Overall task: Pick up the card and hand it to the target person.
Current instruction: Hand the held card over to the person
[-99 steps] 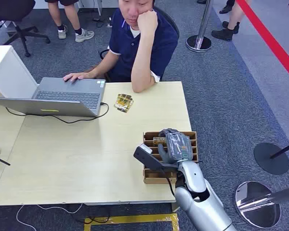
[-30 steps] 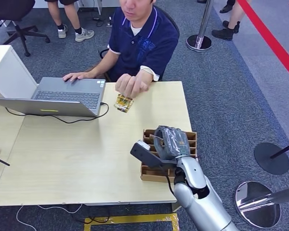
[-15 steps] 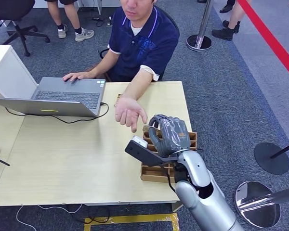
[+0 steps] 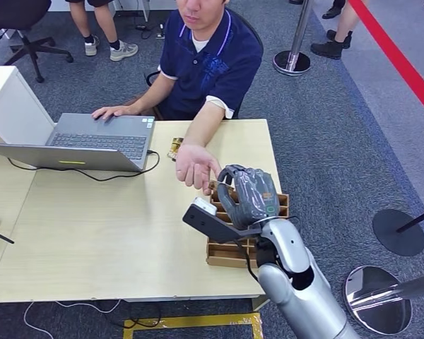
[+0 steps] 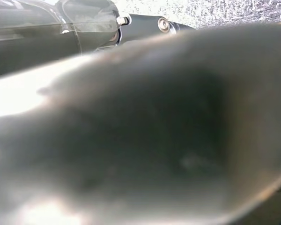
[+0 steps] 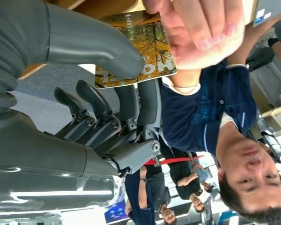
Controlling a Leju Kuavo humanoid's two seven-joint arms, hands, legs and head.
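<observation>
Right wrist view, item — card pinched by your right hand, lifted off the bench, person's hand touching it — pickup done, release pending; left hand's state unreadable.

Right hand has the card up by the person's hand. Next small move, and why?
Probably hold position and keep the pinch until the person grips. The right hand holds the card between thumb and fingers, and the person's hand is at the card's edge, but whether it grips is unclear.
</observation>
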